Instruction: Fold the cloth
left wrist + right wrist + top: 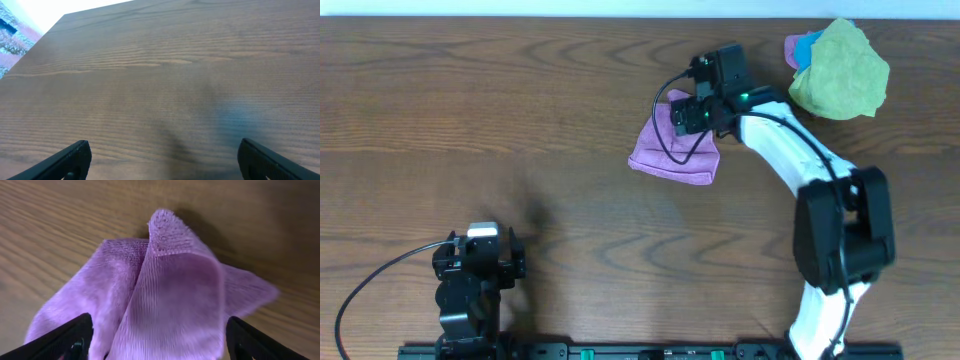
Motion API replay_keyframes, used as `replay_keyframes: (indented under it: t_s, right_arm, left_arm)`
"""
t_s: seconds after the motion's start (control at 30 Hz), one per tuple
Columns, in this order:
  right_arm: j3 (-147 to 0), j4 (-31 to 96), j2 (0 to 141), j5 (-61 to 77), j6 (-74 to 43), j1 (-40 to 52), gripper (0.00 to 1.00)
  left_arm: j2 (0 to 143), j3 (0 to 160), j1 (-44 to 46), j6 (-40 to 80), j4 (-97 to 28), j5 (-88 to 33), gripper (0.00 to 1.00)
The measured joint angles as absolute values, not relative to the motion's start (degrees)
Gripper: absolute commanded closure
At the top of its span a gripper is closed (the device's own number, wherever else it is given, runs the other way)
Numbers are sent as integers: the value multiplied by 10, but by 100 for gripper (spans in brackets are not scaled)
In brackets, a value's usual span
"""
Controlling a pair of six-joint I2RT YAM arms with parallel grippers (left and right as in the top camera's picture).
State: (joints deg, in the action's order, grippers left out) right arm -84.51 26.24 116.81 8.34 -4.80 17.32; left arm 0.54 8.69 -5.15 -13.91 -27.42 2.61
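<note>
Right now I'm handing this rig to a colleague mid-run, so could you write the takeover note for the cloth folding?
Left gripper: open, empty, over bare table at the near edge, far from the work.
Right gripper: open, fingers above the cloth, not closed on it.
Cloth: far side of the table, near the middle, rumpled, with a ridge standing up below the right fingers.
Yellow-green cloth and blue cloth: bunched at the far right corner, not part of the job.
Done: no clean fold visible.
Left: probably grip an edge, flatten the cloth, then fold it.
</note>
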Motion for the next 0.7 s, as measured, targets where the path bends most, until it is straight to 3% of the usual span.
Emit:
replay_keyframes:
  t_s: [0.7]
  right_arm:
    - [-843, 130, 1236, 72, -33, 165, 21]
  left_arm:
    - [5, 87, -51, -139, -274, 26, 5]
